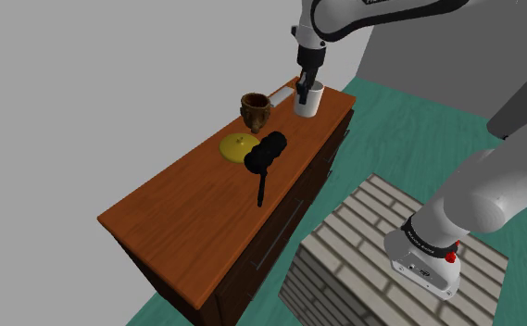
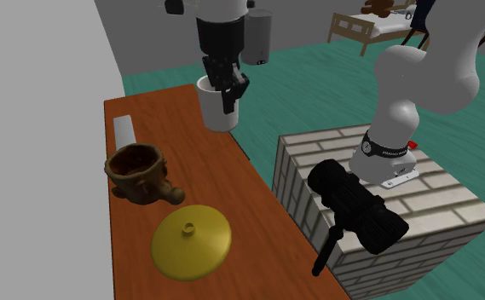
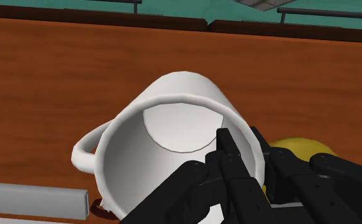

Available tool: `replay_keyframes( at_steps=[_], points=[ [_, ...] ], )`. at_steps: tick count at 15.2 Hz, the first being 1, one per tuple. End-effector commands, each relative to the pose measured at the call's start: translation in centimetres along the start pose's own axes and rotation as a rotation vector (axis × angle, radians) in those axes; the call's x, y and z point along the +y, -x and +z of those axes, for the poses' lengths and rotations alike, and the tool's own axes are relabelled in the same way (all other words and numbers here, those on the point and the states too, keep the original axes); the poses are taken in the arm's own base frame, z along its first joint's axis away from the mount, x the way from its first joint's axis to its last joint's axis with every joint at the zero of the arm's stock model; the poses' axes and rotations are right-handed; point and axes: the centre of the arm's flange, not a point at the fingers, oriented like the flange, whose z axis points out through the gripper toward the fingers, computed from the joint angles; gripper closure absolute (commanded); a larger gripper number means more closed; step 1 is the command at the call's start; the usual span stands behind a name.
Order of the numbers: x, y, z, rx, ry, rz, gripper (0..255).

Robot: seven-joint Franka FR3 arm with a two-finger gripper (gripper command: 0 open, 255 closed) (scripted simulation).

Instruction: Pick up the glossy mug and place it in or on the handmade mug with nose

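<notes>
**Clasping the white mug by its rim, short of the nosed mug**

Reading the second exterior view from its left: a flat grey bar point(image 2: 124, 130) lies along the wall side of the wooden tabletop point(image 2: 257, 213). Just nearer the camera stands the brown handmade mug point(image 2: 140, 173), upright and mouth open, its nose jutting toward that view's right. That open mouth makes it a ready receptacle. A yellow domed disc point(image 2: 191, 241) rests near it, apart from both mugs.

Further right and farther off is the white glossy mug point(image 2: 217, 109), close to the tabletop's edge. The gripper point(image 2: 228, 92) comes down on it from above. In the wrist view one finger sits inside the cup and the other outside, so the gripper is closed narrowly on the mug's wall. The pinch is opposite the handle point(image 3: 87, 149), likely chosen because the thin wall fits the jaws. I cannot tell whether the base has left the wood.

The carry would run toward the brown mug, staying high enough to clear its rim.
</notes>
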Motion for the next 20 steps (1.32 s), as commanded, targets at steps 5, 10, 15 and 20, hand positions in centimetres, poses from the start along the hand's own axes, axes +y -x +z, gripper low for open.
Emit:
replay_keyframes(
  at_steps=[5, 10, 15, 20],
  points=[
    [0.1, 0.1, -3.2, 0.000, 0.000, 0.000, 255],
    [0.4, -2.4, -4.9, 0.000, 0.000, 0.000, 255],
    [0.9, -8.9, -5.9, 0.000, 0.000, 0.000, 255],
    [1.5, -15.4, -7.0, 0.000, 0.000, 0.000, 255]
  ],
)
